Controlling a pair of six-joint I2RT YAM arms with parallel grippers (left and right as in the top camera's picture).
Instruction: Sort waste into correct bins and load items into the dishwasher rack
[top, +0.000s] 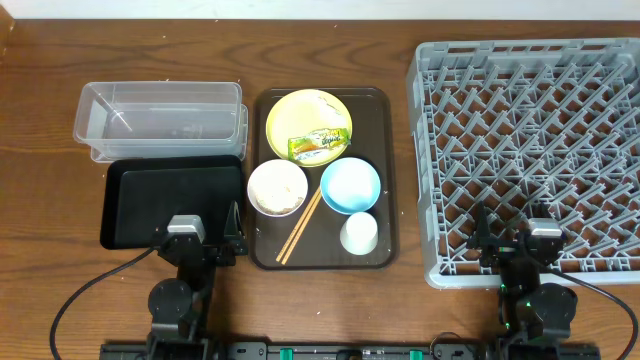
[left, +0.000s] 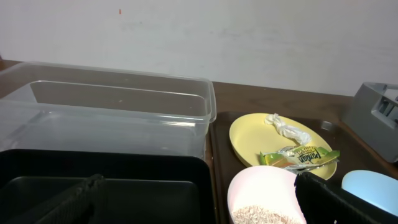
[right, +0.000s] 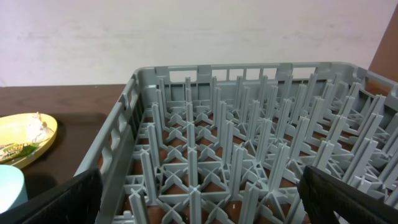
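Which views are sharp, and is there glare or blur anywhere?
Overhead: evenly lit and sharp, with faint reflections on the clear tub. Left wrist: softer focus; its own fingers are dark blurs. Right wrist: rack sharp, fingers dark, wall bright.

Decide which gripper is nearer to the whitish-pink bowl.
Left. The left gripper hangs over the near edge of the black tray, beside the whitish-pink bowl; the right gripper is far off, at the near edge of the dishwasher rack.
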